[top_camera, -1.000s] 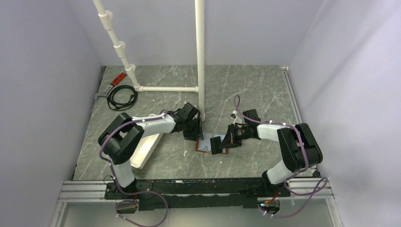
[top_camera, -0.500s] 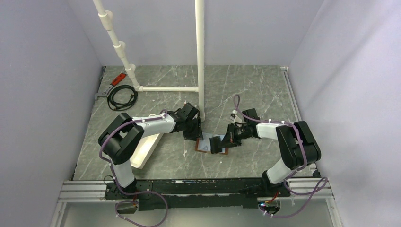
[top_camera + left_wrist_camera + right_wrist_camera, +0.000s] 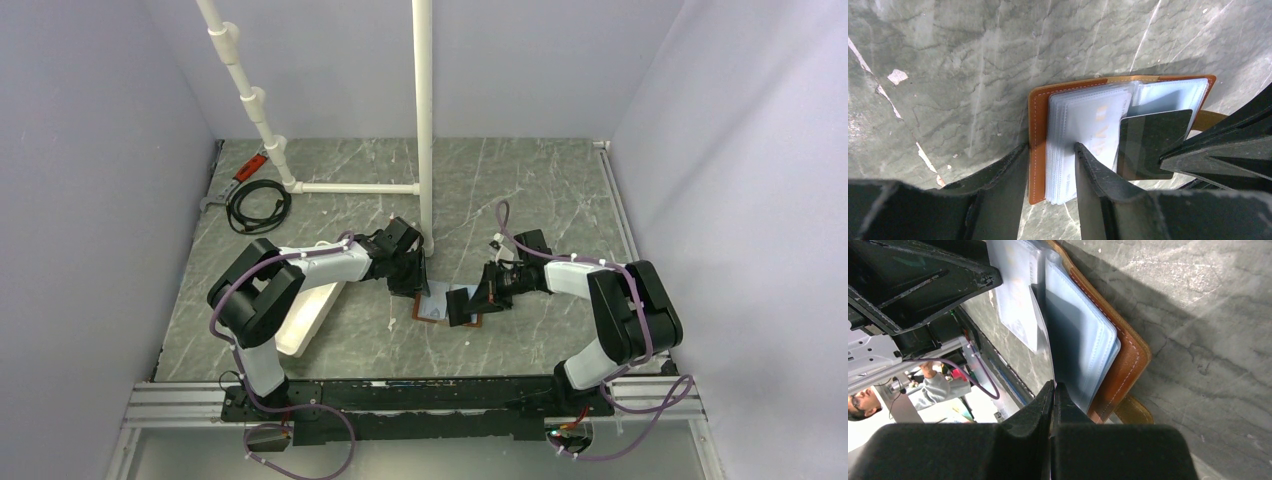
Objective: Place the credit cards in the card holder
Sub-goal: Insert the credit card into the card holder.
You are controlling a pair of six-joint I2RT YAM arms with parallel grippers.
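Pinning the holder (image 3: 1037,145) flat mid-table, the left gripper (image 3: 1050,172) straddles its left cover and sleeve stack, jaws half closed. To its right, the right gripper (image 3: 1053,395) pinches a card (image 3: 1153,142) edge-on. The card's long side points into the open sleeves, so the right arm must push leftward.

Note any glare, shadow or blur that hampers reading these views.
Top external: even light, but the holder is tiny. Left wrist: sharp; glare on the sleeves, and the dark card mirrors. Right wrist: the fingers blur, shadow beside the holder.
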